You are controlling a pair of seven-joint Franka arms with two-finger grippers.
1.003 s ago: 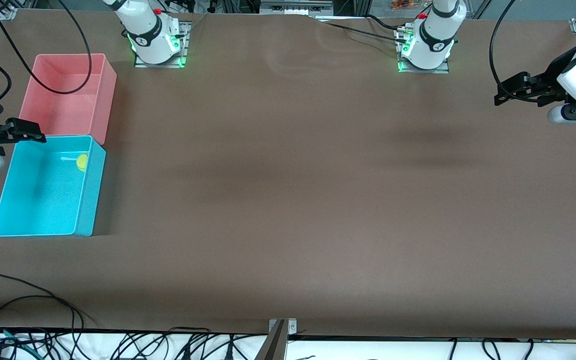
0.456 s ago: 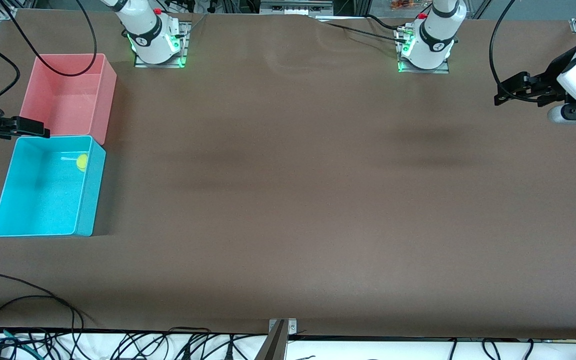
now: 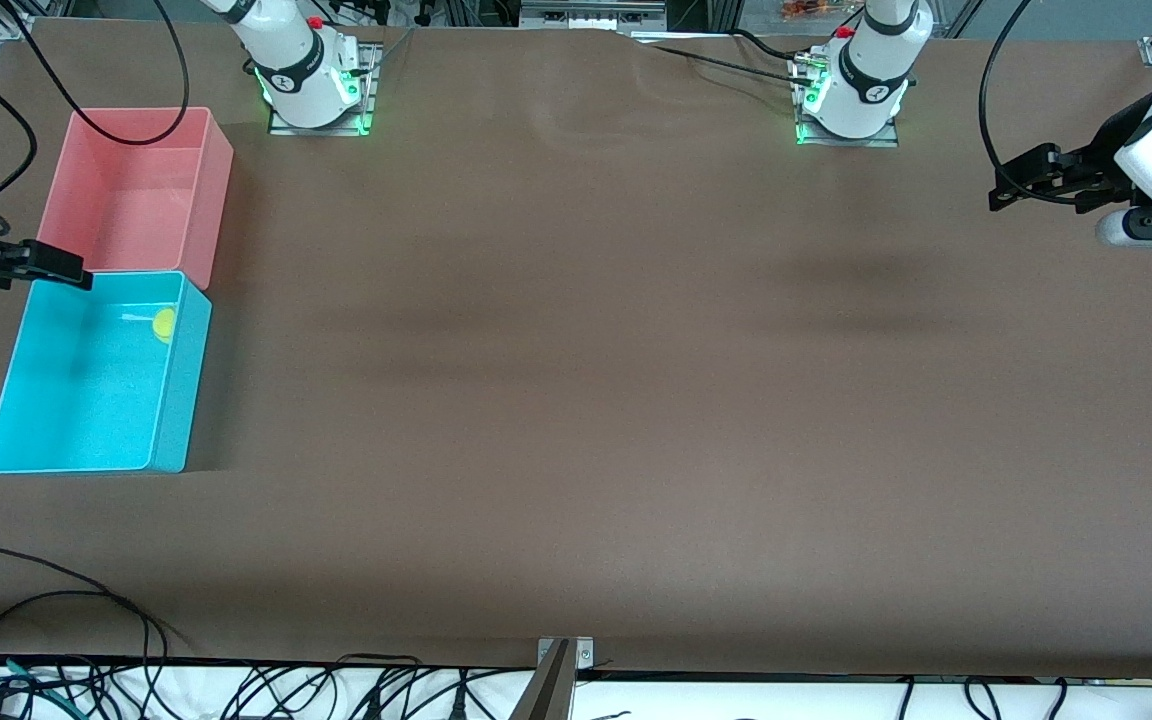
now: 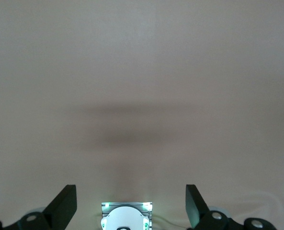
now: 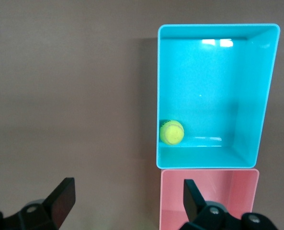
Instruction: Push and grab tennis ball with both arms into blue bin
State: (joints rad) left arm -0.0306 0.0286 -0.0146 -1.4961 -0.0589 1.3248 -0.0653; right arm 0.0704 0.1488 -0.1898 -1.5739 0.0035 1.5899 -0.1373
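- Right gripper [image 3: 71,272], spread wide and empty, is held over the blue bin [image 3: 171,400] corner; tennis ball [image 3: 165,322] lies inside.
- Left gripper [image 3: 998,192], spread and empty, is parked above bare brown tabletop [image 3: 576,400].

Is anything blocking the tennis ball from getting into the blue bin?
No. The tennis ball already lies inside the blue bin, in the corner beside the pink bin. The right gripper is up over the bins' edge, open; the left gripper waits open.
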